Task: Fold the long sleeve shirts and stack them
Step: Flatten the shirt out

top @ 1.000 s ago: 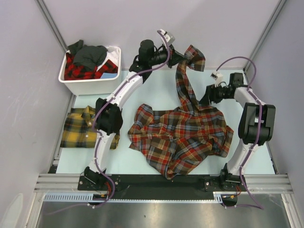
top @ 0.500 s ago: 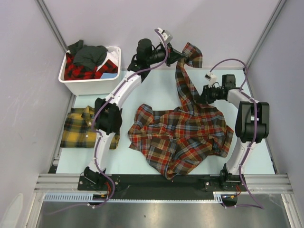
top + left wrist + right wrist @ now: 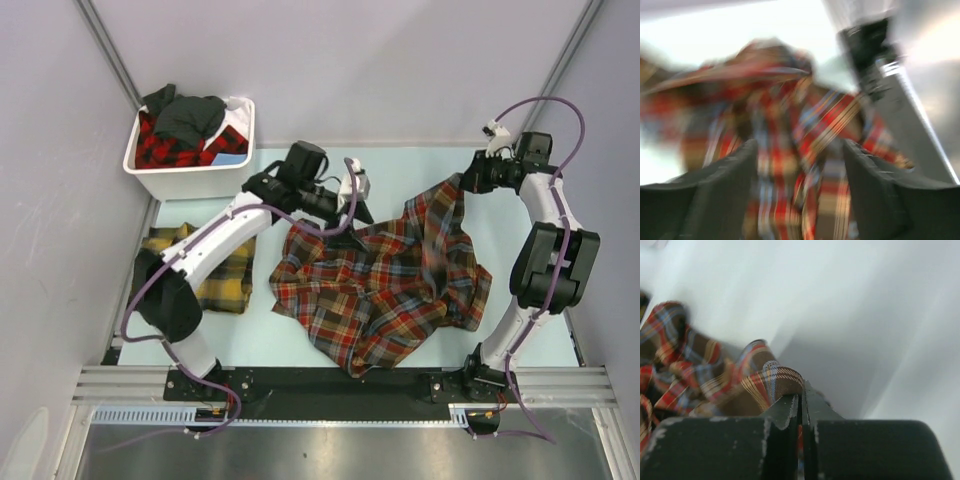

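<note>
Shirt (image 3: 390,280) in red-brown plaid, wrist view shows right gripper (image 3: 801,400) clenched on it, left gripper (image 3: 800,147) spread.

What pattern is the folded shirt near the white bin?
Folded shirt: yellow and dark green plaid, best in top external view.

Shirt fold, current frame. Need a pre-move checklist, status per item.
1. Right end effector gripping the sleeve: ok, jaws shut on a plaid fold.
2. Left end effector open: ok, fingers apart over the red-brown shirt, though the wrist view is blurred.
3. Red-brown shirt spread flat: not ok, bunched and creased.
4. Yellow plaid shirt neatly folded: cannot tell, the left arm crosses over it.
5. White bin emptied: not ok, clothes inside.
</note>
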